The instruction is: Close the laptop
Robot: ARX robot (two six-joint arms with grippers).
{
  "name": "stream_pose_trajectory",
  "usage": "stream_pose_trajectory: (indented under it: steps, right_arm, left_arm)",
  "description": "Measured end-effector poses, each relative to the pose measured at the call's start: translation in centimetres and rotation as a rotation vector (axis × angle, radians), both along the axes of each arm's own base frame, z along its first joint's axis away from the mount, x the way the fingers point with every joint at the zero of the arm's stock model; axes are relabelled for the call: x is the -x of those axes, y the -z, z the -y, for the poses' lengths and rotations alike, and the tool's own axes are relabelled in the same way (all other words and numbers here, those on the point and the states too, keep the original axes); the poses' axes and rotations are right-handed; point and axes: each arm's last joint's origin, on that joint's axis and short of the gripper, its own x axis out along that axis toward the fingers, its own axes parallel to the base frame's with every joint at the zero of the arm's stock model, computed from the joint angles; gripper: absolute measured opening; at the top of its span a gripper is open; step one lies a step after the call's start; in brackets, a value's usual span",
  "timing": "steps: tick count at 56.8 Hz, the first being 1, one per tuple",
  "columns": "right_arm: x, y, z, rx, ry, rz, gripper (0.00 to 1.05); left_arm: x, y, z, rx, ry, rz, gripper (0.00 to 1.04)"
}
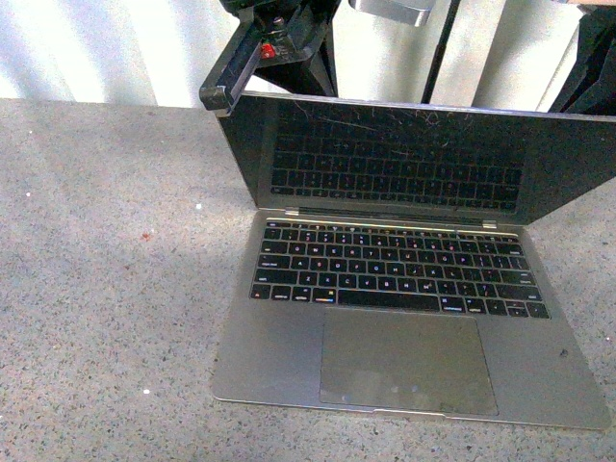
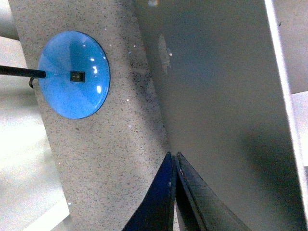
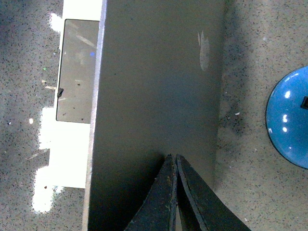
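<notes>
The silver-grey laptop [image 1: 404, 318] lies open on the speckled table, black keys and trackpad showing, with its scratched black screen [image 1: 404, 159] raised. My left gripper [image 1: 218, 98] is shut, its tips at the lid's upper left corner from behind. In the left wrist view the shut fingertips [image 2: 173, 155] sit against the plain silver lid [image 2: 221, 96] near its logo. My right gripper [image 3: 172, 156] is shut with its tips against the lid's back [image 3: 154, 72]. The right arm [image 1: 592, 58] shows behind the lid's right corner in the front view.
A blue round lamp base [image 2: 73, 74] with a black pole stands on the table behind the laptop; it also shows in the right wrist view [image 3: 291, 122]. The black pole rises behind the lid. The grey table [image 1: 106, 269] extends to the laptop's left.
</notes>
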Motion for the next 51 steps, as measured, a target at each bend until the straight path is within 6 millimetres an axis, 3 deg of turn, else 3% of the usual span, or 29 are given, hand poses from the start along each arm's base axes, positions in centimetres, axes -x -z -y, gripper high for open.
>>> stream_pose_trajectory:
  steps: [31,51]
  right_arm:
    - [1.4,1.8,-0.8,0.017,-0.021,-0.014,0.03]
    - [2.1,2.6,-1.0,0.014,-0.025,-0.037,0.03]
  left_arm:
    - [1.9,2.4,-0.2,-0.02,0.014,-0.049,0.04]
    - [2.7,2.9,-0.3,-0.018,0.018,-0.058,0.04]
